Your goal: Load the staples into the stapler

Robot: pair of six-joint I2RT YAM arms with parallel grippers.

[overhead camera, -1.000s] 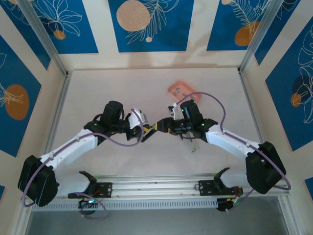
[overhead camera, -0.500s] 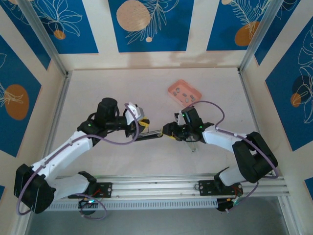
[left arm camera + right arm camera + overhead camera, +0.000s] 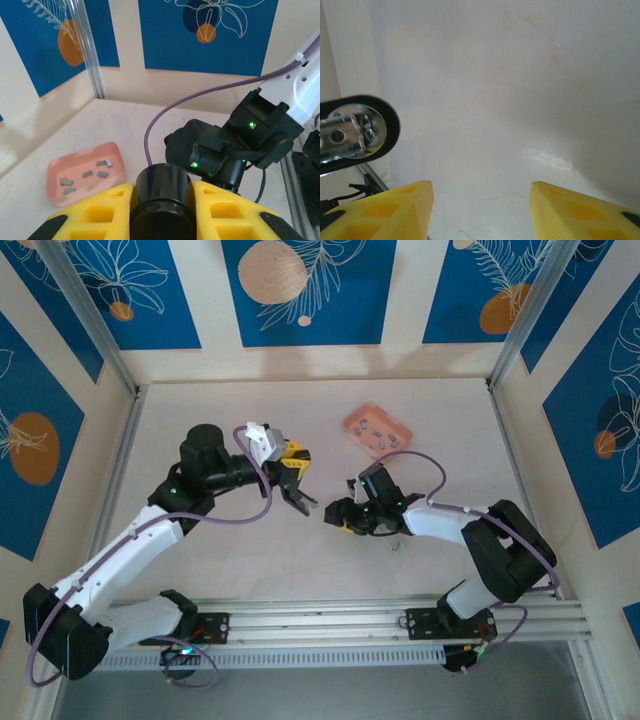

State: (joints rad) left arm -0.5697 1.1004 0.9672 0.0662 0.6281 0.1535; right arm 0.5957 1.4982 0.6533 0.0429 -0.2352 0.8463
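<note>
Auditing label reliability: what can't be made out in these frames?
Stapler: left wrist view, end-on between the left gripper's jaws; rail hidden.
Staples in pink tray: top view, too small to count.
Black-rimmed shiny object: right wrist view, cut off by left edge; unidentifiable.

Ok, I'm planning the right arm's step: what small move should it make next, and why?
Probably raise the right gripper back up toward the left one: it is open and empty, and the left gripper holds the stapler.
</note>
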